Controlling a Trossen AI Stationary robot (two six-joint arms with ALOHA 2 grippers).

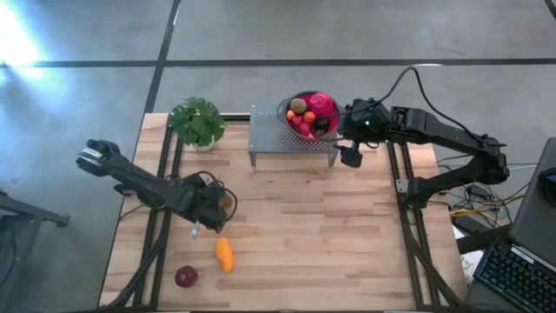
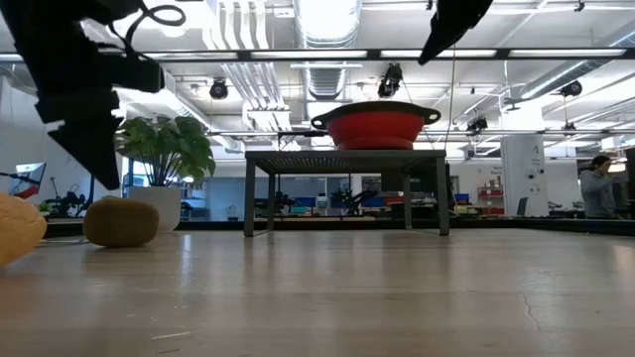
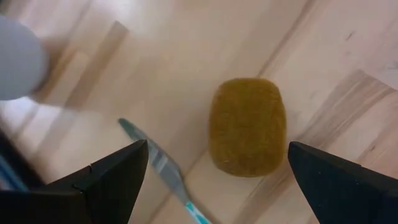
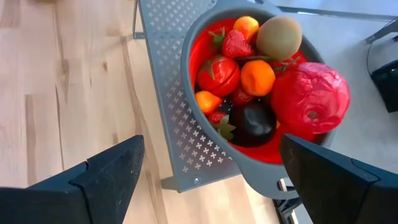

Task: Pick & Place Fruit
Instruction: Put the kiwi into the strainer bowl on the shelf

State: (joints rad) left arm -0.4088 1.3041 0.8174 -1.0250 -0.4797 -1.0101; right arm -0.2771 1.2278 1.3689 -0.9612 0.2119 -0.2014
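Fingers of the left gripper (image 3: 211,180) stand spread wide, above a brown kiwi (image 3: 247,126) that lies on the counter (image 1: 330,235) below them, untouched. That arm reaches in low from the counter's left edge. Just beyond it lie a long orange piece (image 1: 224,254) and a dark-red round fruit (image 1: 186,276). Over at the back, the right gripper (image 4: 211,180), fingers likewise spread and empty, hovers above the red colander (image 4: 202,46) on its perforated grey stand (image 1: 269,139). Inside are a kiwi (image 4: 279,37), strawberries (image 4: 236,43), orange bits (image 4: 257,77) and a dark plum (image 4: 252,123).
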